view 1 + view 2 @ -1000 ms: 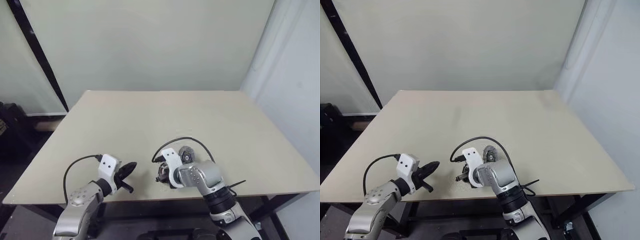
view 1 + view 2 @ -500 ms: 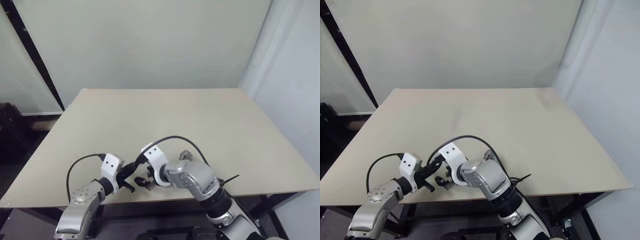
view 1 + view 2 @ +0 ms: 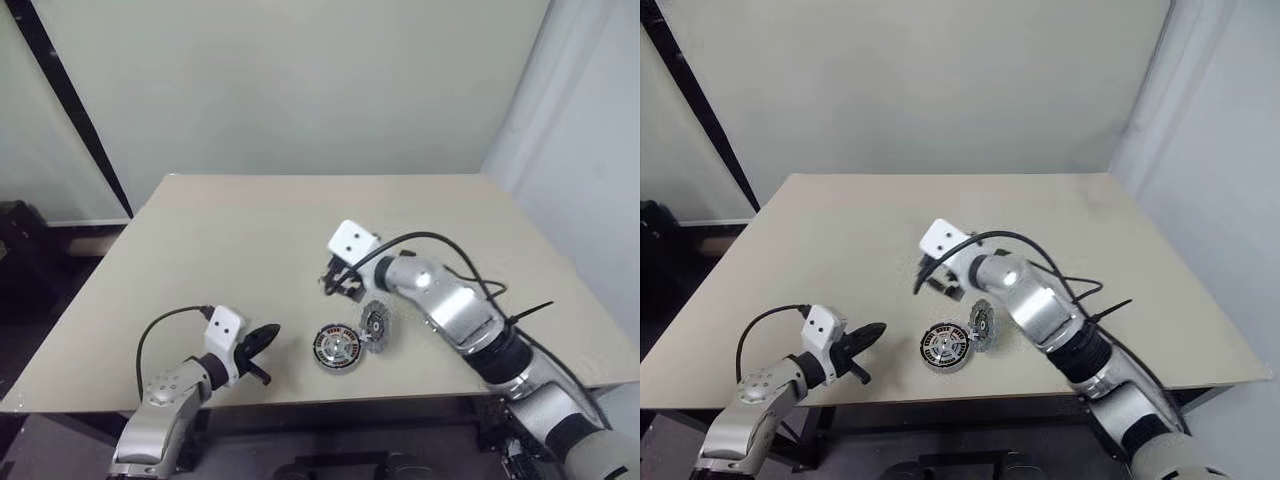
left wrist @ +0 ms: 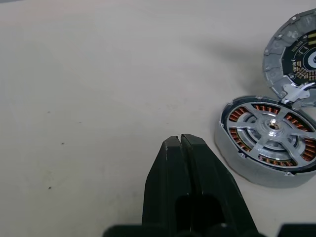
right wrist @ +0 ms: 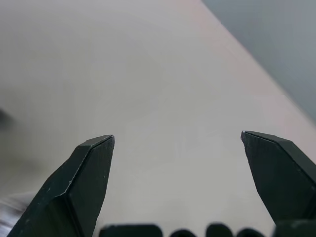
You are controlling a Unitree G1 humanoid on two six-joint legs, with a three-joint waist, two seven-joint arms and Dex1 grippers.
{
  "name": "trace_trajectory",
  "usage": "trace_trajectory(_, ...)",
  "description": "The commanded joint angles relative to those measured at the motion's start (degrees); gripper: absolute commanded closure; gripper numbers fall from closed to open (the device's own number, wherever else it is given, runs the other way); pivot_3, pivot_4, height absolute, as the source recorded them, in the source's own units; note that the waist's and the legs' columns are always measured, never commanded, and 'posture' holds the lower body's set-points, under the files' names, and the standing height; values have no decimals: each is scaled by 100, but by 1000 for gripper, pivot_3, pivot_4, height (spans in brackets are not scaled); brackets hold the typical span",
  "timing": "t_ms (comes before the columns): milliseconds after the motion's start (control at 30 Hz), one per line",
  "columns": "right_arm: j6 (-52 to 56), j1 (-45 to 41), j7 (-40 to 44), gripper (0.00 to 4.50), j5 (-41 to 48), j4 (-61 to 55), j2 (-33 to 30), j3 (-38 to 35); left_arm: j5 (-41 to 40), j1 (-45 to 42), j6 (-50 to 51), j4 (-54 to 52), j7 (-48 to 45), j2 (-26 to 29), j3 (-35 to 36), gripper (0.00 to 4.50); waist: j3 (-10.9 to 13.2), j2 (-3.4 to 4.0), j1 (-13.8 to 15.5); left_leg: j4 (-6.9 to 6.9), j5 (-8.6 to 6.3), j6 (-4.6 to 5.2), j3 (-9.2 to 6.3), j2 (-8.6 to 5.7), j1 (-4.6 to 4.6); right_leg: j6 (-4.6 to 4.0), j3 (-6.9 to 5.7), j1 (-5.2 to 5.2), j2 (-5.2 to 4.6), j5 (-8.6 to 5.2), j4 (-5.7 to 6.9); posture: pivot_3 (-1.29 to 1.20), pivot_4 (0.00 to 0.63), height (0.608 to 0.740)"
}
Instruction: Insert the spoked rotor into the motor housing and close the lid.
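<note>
Rotor (image 4: 270, 132) seated in the motor housing (image 4: 247, 165), lid (image 4: 292, 59) not yet closed
I judge insertion done: lid leans against the housing's far side; my right gripper (image 5: 177, 148) hangs wide open, empty, above it; left gripper (image 4: 180, 148) pinched shut, empty, beside the housing

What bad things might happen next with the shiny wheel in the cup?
The lid leans tilted against the motor housing; a clumsy nudge might make it slip off. The spoked rotor may not be fully seated, so the lid might jam. The right pincer, open and raised, might bump the parts coming back down.
</note>
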Motion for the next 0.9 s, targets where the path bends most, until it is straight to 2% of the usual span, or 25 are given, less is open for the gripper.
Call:
trace_trajectory(33, -393, -177, 258, 6, -586, 157, -675, -86, 4, -143, -77, -69, -103, 73, -30, 4500, 3, 5, 3, 0, 0, 0, 0, 0, -1, -2, -1, 0, 0, 1, 0, 0, 0, 740)
trace_trajectory(233, -390, -77, 1059, 6, -1364, 288, -1747, 292, -1, -248, -32, -47, -231, 156, -71, 4500, 7, 13, -7, 2, 0, 3, 6, -1, 2, 0, 7, -1, 1, 0, -1, 0, 0, 740)
trace_trajectory(367, -158, 183, 1595, 6, -1410, 141, -1884, 356, 7, -291, -26, -35, -273, 197, -86, 4500, 8, 14, -3, 1, 1, 4, 2, 4, 4, -1, 6, 0, 8, 1, 1, 0, 0, 740)
trace_trajectory(500, 139, 677, 1784, 6, -959, -69, -1313, 32, 2, -320, -11, -52, -292, 229, -89, 4500, 7, 11, -5, 5, 1, 4, 0, 3, 4, -1, 4, 5, 8, 2, 2, 0, 0, 740)
trace_trajectory(667, 276, 1163, 1591, 6, -440, -209, -315, -367, -13, -315, 10, -88, -307, 287, -77, 4500, 8, 13, -1, 15, 2, 4, 0, 3, 4, 1, 5, 6, 9, 6, 9, 0, 0, 740)
trace_trajectory(767, 92, 1351, 1326, 6, -321, -90, 232, -499, -23, -299, 34, -128, -306, 328, -68, 4500, 7, 12, -4, 25, 2, 4, -2, 3, 4, 4, 4, 12, 9, 10, 10, 0, 0, 740)
trace_trajectory(900, -115, 1441, 1087, 6, -387, 211, 624, -438, -31, -271, 78, -196, -295, 378, -50, 4500, 8, 14, -3, 36, 2, 3, 0, 4, 4, 5, 5, 14, 9, 16, 13, 0, 0, 740)
